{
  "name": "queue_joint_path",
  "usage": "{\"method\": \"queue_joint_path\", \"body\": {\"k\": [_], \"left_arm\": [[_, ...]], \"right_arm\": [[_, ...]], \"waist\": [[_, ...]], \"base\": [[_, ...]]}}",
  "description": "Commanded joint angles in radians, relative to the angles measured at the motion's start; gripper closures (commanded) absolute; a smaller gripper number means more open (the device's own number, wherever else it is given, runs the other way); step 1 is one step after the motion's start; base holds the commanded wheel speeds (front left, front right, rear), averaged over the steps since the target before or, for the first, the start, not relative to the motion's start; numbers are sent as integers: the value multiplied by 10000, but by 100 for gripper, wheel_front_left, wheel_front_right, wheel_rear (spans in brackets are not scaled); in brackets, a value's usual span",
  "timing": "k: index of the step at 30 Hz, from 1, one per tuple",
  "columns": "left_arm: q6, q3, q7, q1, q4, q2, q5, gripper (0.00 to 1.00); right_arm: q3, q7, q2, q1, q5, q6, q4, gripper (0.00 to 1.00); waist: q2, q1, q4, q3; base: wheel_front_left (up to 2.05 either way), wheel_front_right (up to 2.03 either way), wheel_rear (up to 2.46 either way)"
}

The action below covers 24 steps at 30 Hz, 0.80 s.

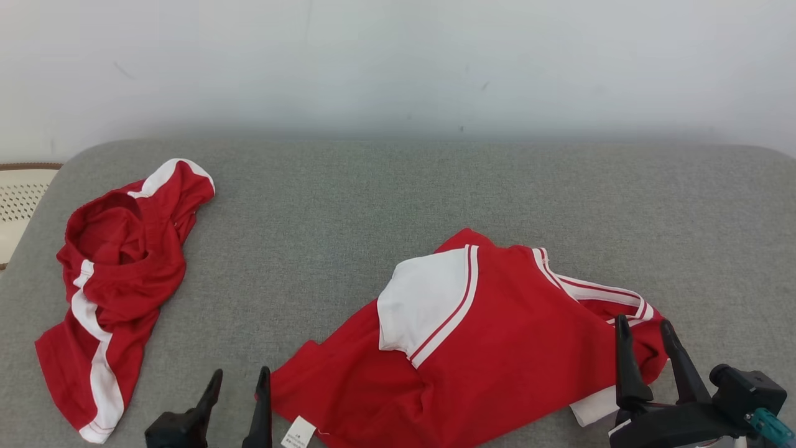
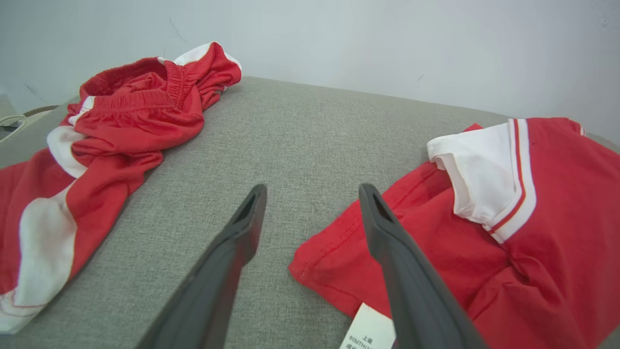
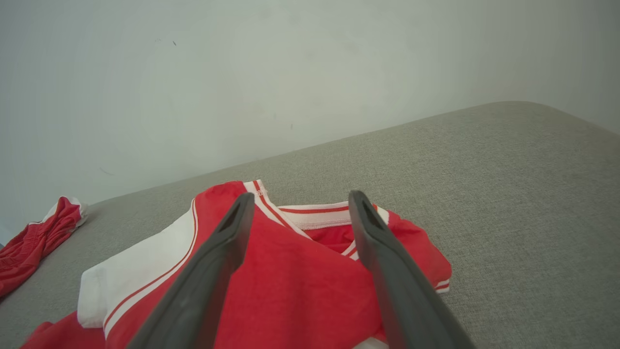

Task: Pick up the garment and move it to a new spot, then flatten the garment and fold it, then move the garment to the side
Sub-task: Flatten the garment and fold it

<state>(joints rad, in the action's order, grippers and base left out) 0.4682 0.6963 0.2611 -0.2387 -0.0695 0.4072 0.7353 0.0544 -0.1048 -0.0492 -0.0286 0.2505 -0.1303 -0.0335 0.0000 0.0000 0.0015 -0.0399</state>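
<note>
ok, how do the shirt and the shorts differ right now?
The shirt lies fairly spread at centre-right; the shorts are bunched at far left. The shirt shows a white sleeve and striped collar; the shorts show an elastic waistband. Both are red with white trim.

Counter [image 1: 398, 199]: grey woven fabric top; rounded far corners; runs back to the wall
Wall [image 1: 398, 62]: pale and plain; a few small dark marks
Shorts [image 1: 118, 274]: red with white side stripes; crumpled, elastic waist gaping; lie on the counter's left part
Perforated object [image 1: 22, 199]: cream with a brown rim; beyond the counter's left edge
</note>
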Motion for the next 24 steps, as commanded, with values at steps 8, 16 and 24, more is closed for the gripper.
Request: {"method": "queue_joint_path", "body": {"k": [8,16,24], "left_arm": [[-344,-1618,50,900,528,-643,-1694,0],[-630,-2980,51,1312,766,-1223,-2885,0],[-1138,-3767,52,1642,719,-1656,-3559,0]], "right_arm": [[-20,58,-22,172,8,-8,33,0],[-122,156,-21,203,-101,-8,39,0],[16,339,-21,-31,-293,-8,-57,0]], "waist": [[0,0,30,25],[0,0,87,10],[0,0,168,55]], "base": [[0,0,0],[0,0,0],[0,0,0]]}}
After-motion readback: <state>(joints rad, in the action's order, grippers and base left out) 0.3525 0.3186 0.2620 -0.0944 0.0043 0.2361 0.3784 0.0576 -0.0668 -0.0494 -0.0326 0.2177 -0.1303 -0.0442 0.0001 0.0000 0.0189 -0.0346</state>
